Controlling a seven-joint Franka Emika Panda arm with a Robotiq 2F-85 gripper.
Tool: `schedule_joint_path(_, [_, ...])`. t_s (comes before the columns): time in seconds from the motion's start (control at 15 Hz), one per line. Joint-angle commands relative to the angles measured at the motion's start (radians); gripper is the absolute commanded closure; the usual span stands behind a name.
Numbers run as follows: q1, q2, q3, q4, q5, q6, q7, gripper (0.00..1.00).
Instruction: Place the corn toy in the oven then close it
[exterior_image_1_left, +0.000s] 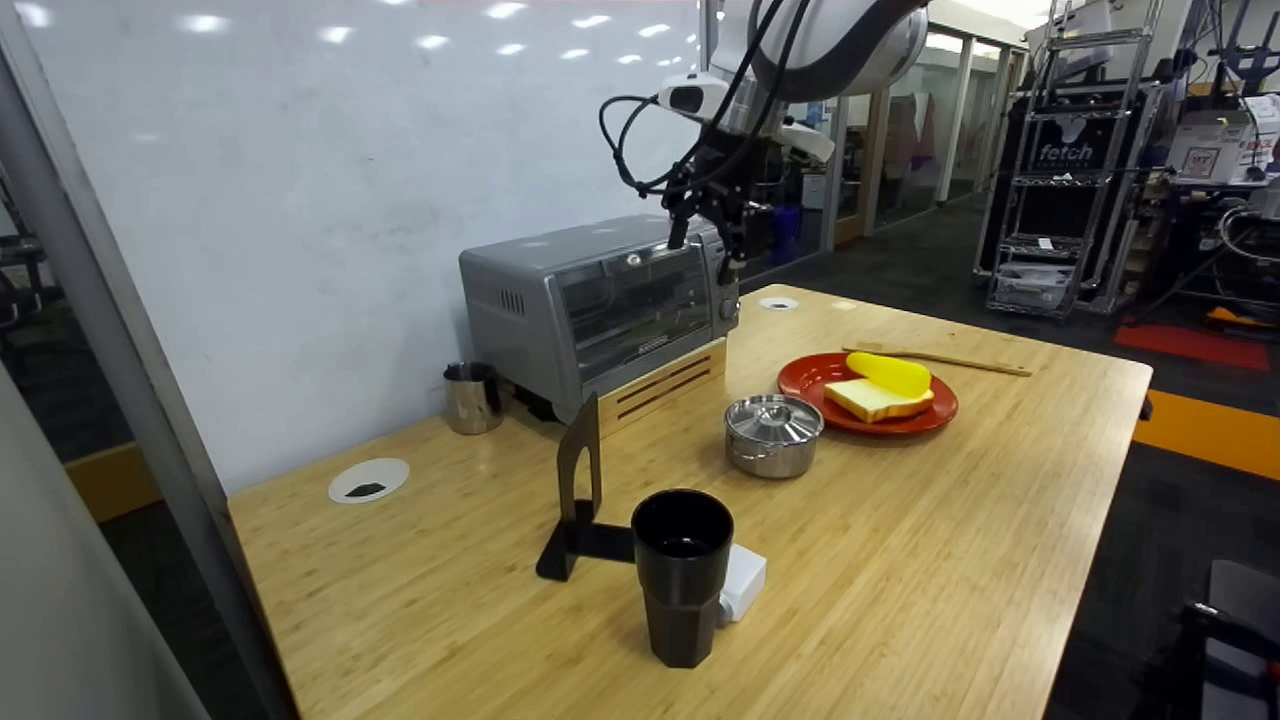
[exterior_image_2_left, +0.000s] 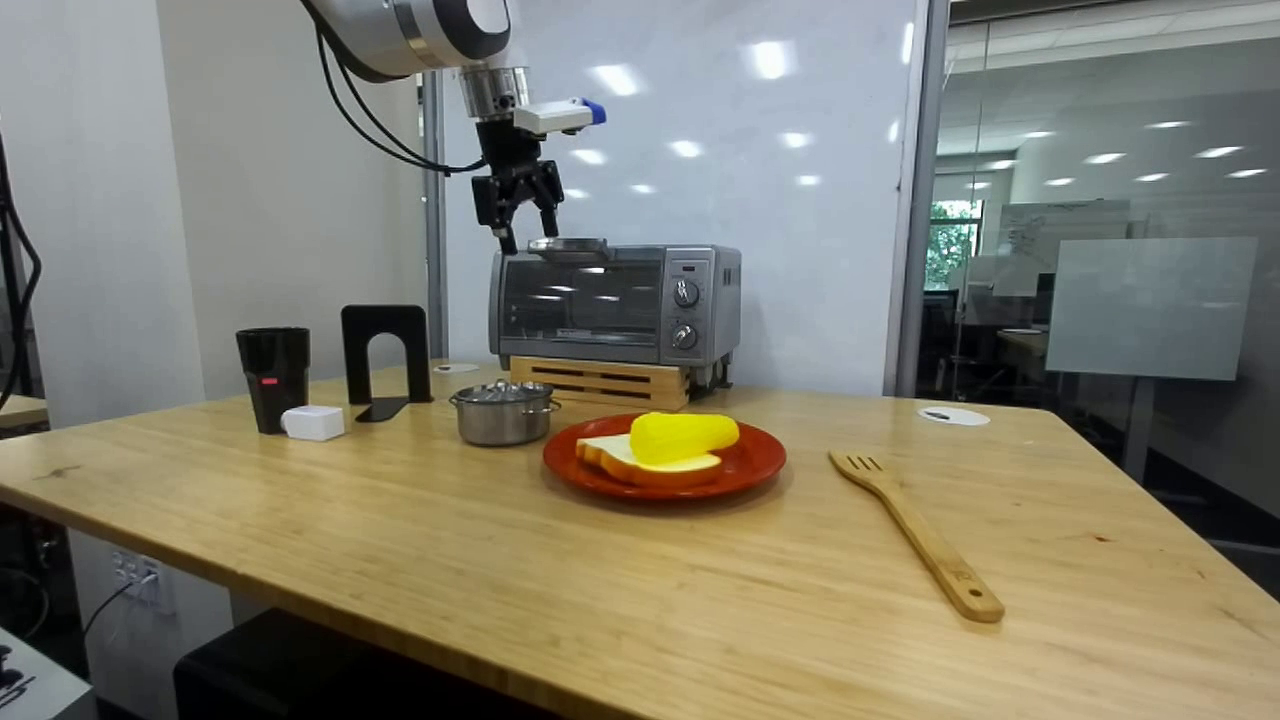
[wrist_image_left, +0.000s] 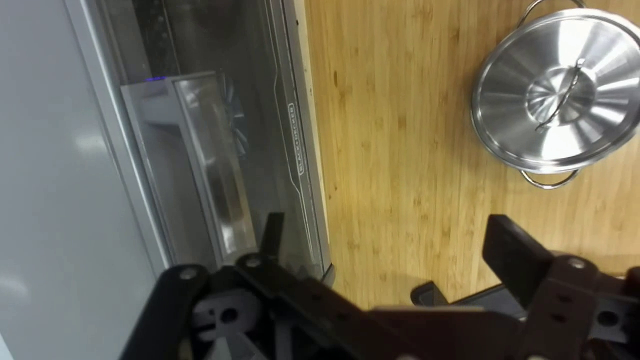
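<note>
The silver-grey oven (exterior_image_1_left: 520, 310) stands at the wall in both exterior views (exterior_image_2_left: 700, 330). Its glass door looks shut, and a shiny handle (exterior_image_2_left: 568, 250) juts out at its top edge. A bright yellow elongated toy (exterior_image_1_left: 890, 373), which looks like the corn toy, lies on a bread slice (exterior_image_1_left: 870, 400) on the red plate (exterior_image_2_left: 760, 470); no green shows. My gripper (exterior_image_1_left: 702, 255) is open and empty, pointing down near the oven's upper front. In the wrist view (wrist_image_left: 385, 230) one finger overlaps the door glass (wrist_image_left: 270, 150) and the other is over the table.
A lidded pot (wrist_image_left: 555, 95) stands between oven and plate. A wooden rack (exterior_image_2_left: 600, 380) is under the oven's front. A black bookend (exterior_image_1_left: 580, 500), black cup (exterior_image_1_left: 683, 570), white block (exterior_image_2_left: 313, 422), metal cup (exterior_image_1_left: 472, 398) and wooden fork (exterior_image_2_left: 920, 535) are on the table.
</note>
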Motion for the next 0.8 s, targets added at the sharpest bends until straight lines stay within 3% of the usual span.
schedule_joint_path(0.0, [-0.013, -0.03, -0.001, -0.028, 0.045, -0.004, -0.034, 0.0])
schedule_joint_path(0.27, [-0.005, 0.02, -0.026, 0.026, 0.003, 0.086, -0.014, 0.0])
schedule_joint_path(0.73, [-0.007, 0.162, -0.048, 0.167, -0.028, 0.07, -0.019, 0.0])
